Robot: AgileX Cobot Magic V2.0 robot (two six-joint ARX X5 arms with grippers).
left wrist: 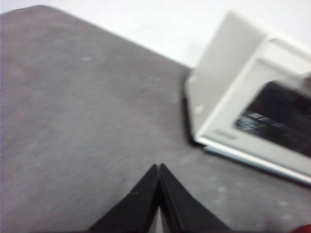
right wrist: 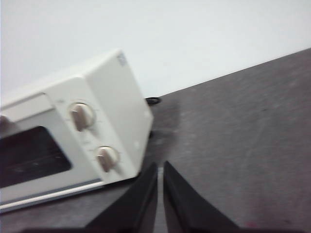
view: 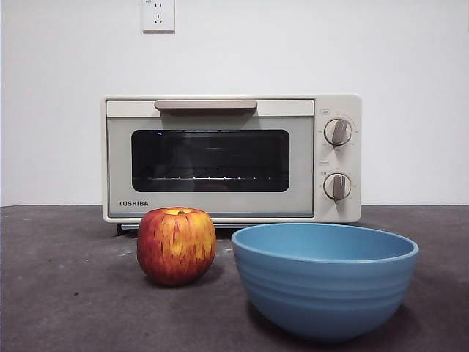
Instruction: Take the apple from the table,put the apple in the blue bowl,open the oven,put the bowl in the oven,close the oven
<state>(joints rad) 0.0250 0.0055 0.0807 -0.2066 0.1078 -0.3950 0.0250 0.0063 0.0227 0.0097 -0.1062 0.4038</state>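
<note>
The apple [view: 176, 245], red streaked with yellow, rests on the table [view: 66, 293] in front of the oven's left half. Just right of it stands the blue bowl [view: 324, 279], holding nothing that I can see. Behind both, the cream-white TOSHIBA oven [view: 231, 158] has its dark glass door closed. Neither gripper appears in the front view. My left gripper [left wrist: 159, 167] is shut above bare table, off the oven's [left wrist: 252, 97] left corner. My right gripper [right wrist: 160, 165] is shut with nothing in it, near the oven's [right wrist: 73, 136] knob side.
A white wall with a socket [view: 158, 15] rises behind the oven. A black cable [right wrist: 152, 100] lies behind the oven's right side. Open table surface stretches left of the apple and right of the bowl.
</note>
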